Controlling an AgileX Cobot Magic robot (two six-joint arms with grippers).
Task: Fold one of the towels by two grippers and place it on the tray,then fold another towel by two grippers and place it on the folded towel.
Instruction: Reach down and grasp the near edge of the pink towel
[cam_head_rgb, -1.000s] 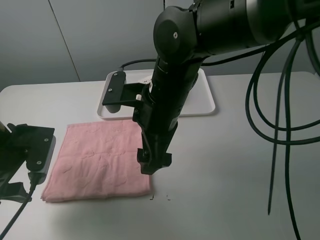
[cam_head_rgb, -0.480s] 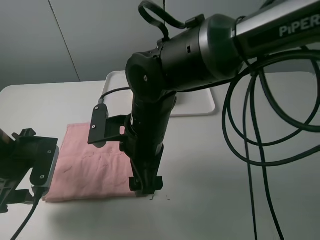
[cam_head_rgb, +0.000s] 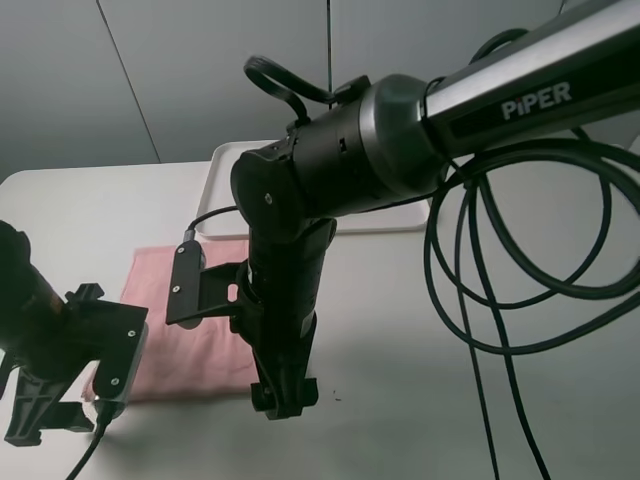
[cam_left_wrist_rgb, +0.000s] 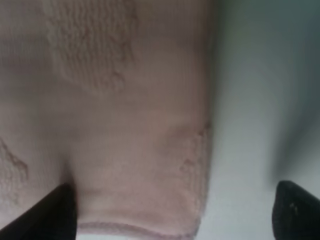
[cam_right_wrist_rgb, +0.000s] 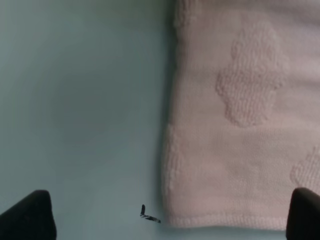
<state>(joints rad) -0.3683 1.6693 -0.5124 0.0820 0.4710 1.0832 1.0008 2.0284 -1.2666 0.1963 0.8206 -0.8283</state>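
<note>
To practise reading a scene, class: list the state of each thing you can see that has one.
pink towel, lying flat on the table, not gripped.
tray, on the table behind the towel, mostly hidden by the right arm.
left end effector, open, straddling a towel corner.
right end effector, open, straddling the other near corner.

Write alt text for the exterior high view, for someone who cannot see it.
A pink towel lies flat on a white table, the right gripper pointing down at its near right corner, the left gripper low at its near left corner. The bulky right arm hides most of the white tray behind.
</note>
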